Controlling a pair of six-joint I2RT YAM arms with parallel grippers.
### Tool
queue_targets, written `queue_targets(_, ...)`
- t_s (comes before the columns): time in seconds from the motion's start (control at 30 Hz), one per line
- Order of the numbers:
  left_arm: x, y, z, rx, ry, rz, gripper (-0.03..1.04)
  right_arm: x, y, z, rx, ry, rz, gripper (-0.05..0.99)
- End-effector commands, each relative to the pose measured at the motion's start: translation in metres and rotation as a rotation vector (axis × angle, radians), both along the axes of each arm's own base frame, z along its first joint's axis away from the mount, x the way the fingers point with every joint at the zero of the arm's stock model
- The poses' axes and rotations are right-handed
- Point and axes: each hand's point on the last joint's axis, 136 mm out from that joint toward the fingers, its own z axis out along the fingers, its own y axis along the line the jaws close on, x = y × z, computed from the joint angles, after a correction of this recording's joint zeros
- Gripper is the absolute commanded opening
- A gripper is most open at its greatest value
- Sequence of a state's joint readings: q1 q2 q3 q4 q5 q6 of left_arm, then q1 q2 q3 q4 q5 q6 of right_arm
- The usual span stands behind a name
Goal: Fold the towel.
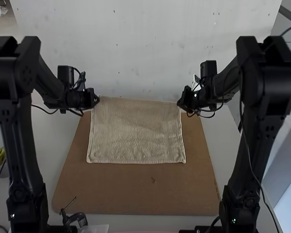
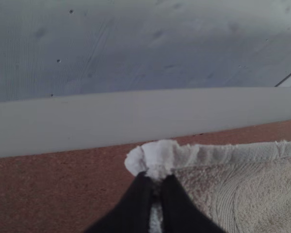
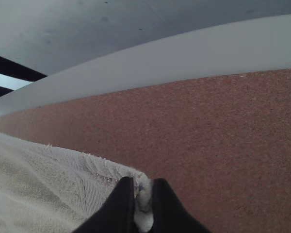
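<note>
Towel (image 1: 136, 133) spread between both arms over the brown board (image 1: 136, 191), near edge lying on it, board on the desk (image 1: 56, 141). Left gripper (image 1: 97, 99): jaws clamped on towel's far left corner, small bit of hem poking past the tips. Right gripper (image 1: 180, 103): jaws clamped on far right corner. Far edge runs nearly straight between them.

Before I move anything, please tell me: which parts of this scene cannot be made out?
- High view: the towel's far corners, covered by the left gripper and right gripper.
- High view: the middle of the brown board's far edge, behind the towel.
- Left wrist view: the pinched cloth, partly hidden by blurred fingers.
- Right wrist view: the towel's remainder, cut off by the picture's edge.
</note>
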State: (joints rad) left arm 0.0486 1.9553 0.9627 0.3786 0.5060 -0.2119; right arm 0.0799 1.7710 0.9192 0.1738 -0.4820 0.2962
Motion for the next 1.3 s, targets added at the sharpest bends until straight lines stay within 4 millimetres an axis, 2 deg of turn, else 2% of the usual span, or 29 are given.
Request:
queue_targets(0.0, -0.014, 0.008, 0.027, 0.006, -0.043, 0.018, 0.02, -0.005, -0.014, 0.02, -0.003, -0.03, -0.039, 0.02)
queue_targets(0.1, -0.03, 0.007, 0.027, 0.014, -0.029, 0.008, 0.02, -0.017, -0.015, 0.021, -0.008, -0.011, -0.039, 0.02)
queue_targets(0.3, -0.066, 0.008, 0.013, 0.033, 0.035, -0.002, 0.02, -0.046, -0.017, 0.026, -0.021, 0.016, -0.032, 0.02)
queue_targets(0.4, -0.078, 0.009, 0.008, 0.036, 0.065, -0.005, 0.02, -0.058, -0.017, 0.028, -0.029, 0.025, -0.023, 0.02)
queue_targets(0.53, -0.092, 0.011, 0.011, 0.053, 0.07, -0.012, 0.02, -0.077, -0.019, 0.022, -0.044, 0.056, -0.013, 0.02)
queue_targets(0.77, -0.111, 0.011, 0.009, 0.069, 0.081, -0.02, 0.02, -0.092, -0.029, 0.006, -0.069, 0.095, -0.012, 0.02)
queue_targets(0.9, -0.122, 0.011, -0.002, 0.071, 0.113, -0.023, 0.02, -0.098, -0.033, -0.001, -0.075, 0.11, -0.016, 0.02)
queue_targets(1.07, -0.137, 0.009, -0.019, 0.085, 0.16, -0.037, 0.01, -0.111, -0.029, -0.018, -0.081, 0.172, 0.001, 0.02)
queue_targets(1.27, -0.143, 0.01, -0.022, 0.093, 0.17, -0.028, 0.01, -0.119, -0.025, -0.027, -0.092, 0.207, 0.016, 0.02)
